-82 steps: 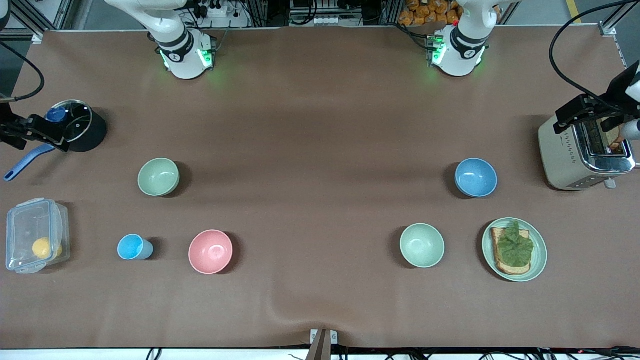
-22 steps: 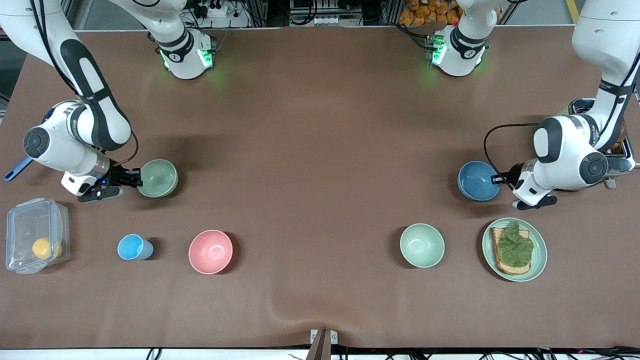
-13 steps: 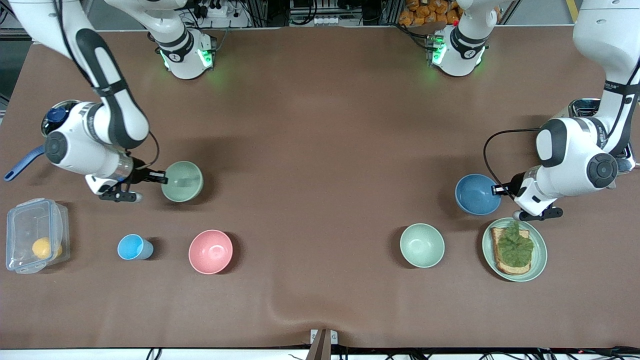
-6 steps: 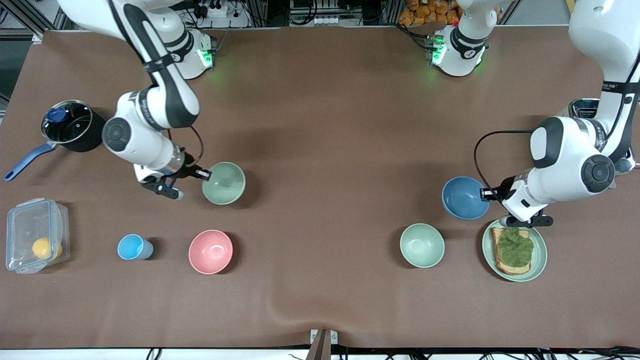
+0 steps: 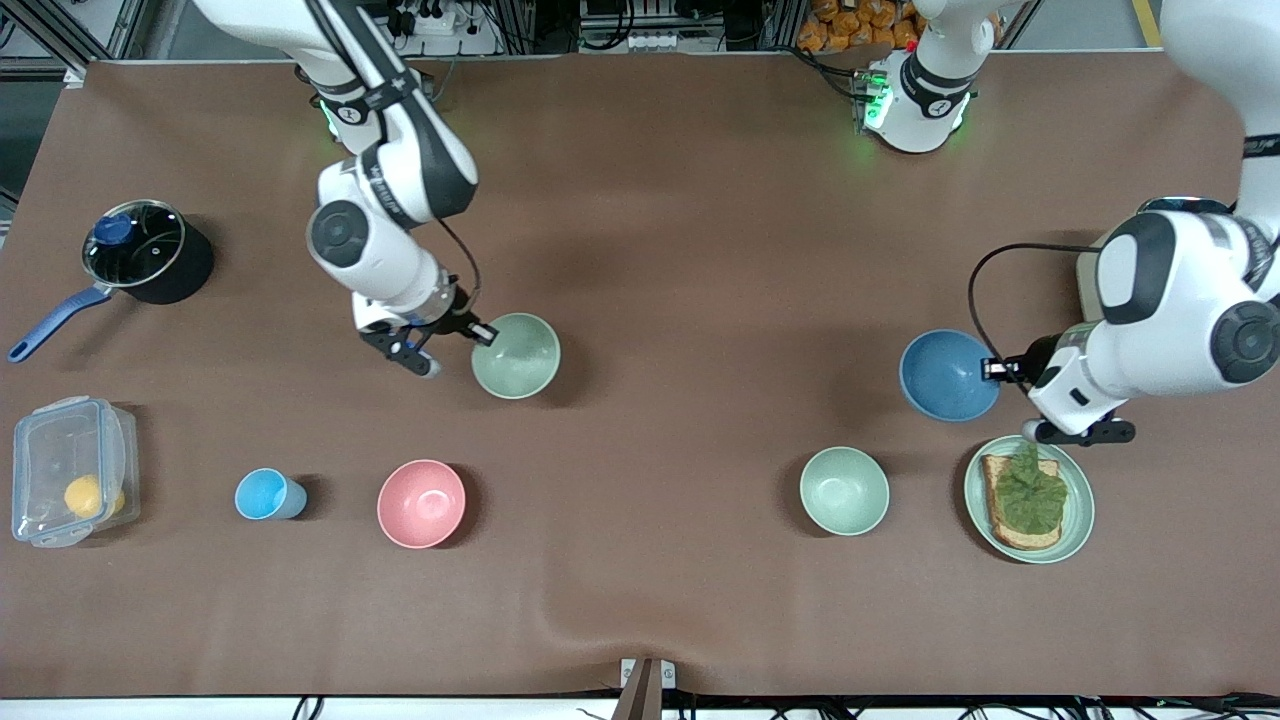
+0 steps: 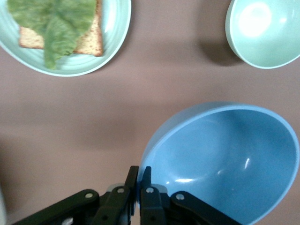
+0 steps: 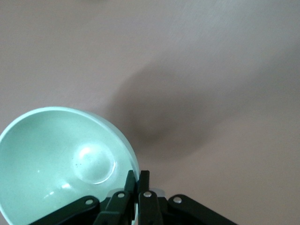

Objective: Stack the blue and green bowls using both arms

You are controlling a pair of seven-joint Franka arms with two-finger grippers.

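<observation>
Nearest the front camera on the brown table cloth [image 5: 640, 560] we leave several things alone: a pink bowl [image 5: 421, 503] at about 7 o'clock from the table's middle, a small blue cup [image 5: 265, 494] and a lidded clear box [image 5: 70, 468] toward the right arm's end, and at about 4 o'clock a paler mint bowl [image 5: 844, 490] beside the plate with toast [image 5: 1029, 498]. Above the table we carry both task bowls: our left gripper [image 5: 994, 370] is clamped on the rim of the blue bowl [image 5: 947, 375], over the cloth at 3 o'clock, and our right gripper [image 5: 482, 333] is pinched on the rim of the green bowl [image 5: 516, 355], over the cloth at 9 o'clock. We judge the carry step is under way; next we must bring the bowls together over bare cloth and nest one inside the other. Farther off sits a lidded black pot [image 5: 146, 251], then the arm bases along the table's edge.
</observation>
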